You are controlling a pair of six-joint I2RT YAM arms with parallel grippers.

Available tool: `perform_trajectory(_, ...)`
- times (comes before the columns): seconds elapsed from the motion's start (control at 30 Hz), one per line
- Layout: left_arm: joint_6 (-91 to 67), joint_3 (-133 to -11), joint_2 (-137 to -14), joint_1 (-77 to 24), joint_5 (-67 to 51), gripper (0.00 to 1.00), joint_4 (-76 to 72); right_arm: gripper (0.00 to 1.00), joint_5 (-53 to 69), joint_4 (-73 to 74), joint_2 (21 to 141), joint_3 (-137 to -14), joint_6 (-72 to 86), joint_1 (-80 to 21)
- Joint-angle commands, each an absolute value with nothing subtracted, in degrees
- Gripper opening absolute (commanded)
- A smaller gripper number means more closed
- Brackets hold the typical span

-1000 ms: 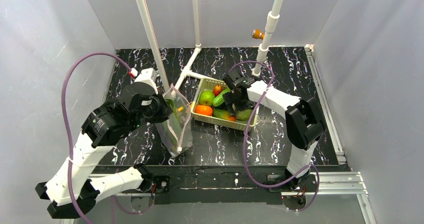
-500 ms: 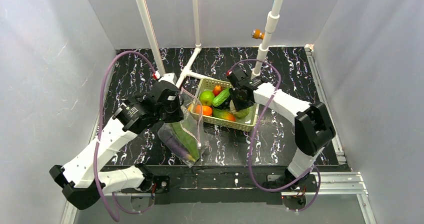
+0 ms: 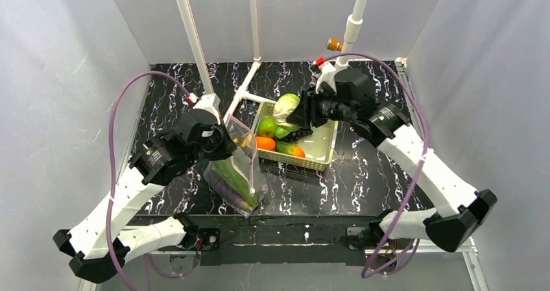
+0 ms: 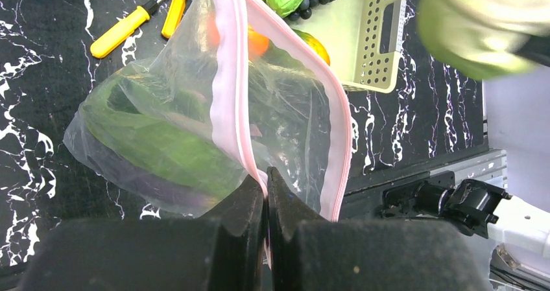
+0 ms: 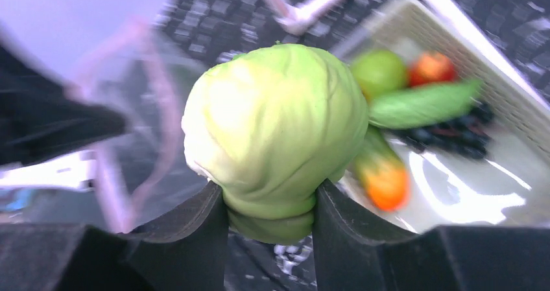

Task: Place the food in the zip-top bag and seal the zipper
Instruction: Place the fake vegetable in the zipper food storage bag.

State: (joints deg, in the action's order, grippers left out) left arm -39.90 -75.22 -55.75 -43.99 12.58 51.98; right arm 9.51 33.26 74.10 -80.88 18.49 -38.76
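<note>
Pinching zipper (image 4: 227,77) of zip-top bag (image 4: 295,116) in clenched left tool (image 4: 266,186), 8 o'clock of basket (image 4: 379,51); grasping cabbage (image 5: 275,122) in right tool (image 5: 269,207), over basket's 11 o'clock corner.

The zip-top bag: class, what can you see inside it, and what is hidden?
Inside the bag lie green leaves; the dark eggplant shows only along their edge, the rest covered. The cabbage is outside, held by the right gripper.
</note>
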Motion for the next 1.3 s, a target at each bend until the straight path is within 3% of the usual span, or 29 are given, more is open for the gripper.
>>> perform_trajectory(0.0, -40.3, -73.0, -53.0, -43.7, 12.5, 0.0, 49.1, 0.24, 29.3, 18.4, 70.3, -83.8, 31.3, -40.2)
perform_trajectory(0.2, -41.6, -71.4, -51.0, -43.7, 12.6, 0.0, 47.3, 0.24, 35.9, -9.7, 71.7, -75.5, 48.5, -47.7)
perform_trajectory(0.43, -43.9, -69.0, -47.2, -43.6, 13.2, 0.0, 47.0, 0.23, 27.5, -20.5, 71.8, -64.0, 44.4, -51.6)
perform_trajectory(0.63, -45.0, -68.2, -45.5, -43.7, 13.2, 0.0, 46.6, 0.18, 21.2, -14.7, 74.2, -63.5, 40.2, -52.4)
perform_trajectory(0.87, -44.5, -69.5, -47.2, -43.7, 11.7, 0.0, 45.9, 0.19, 4.9, 5.0, 75.4, -69.3, 25.8, -58.0)
perform_trajectory(0.97, -44.2, -70.3, -47.7, -43.7, 11.4, 0.0, 46.5, 0.21, -5.1, 12.0, 76.2, -72.9, 19.0, -61.6)
perform_trajectory(1.27, -44.2, -72.7, -47.6, -43.7, 11.4, 0.0, 47.5, 0.32, -15.1, 27.1, 82.2, -86.1, 10.4, -65.6)
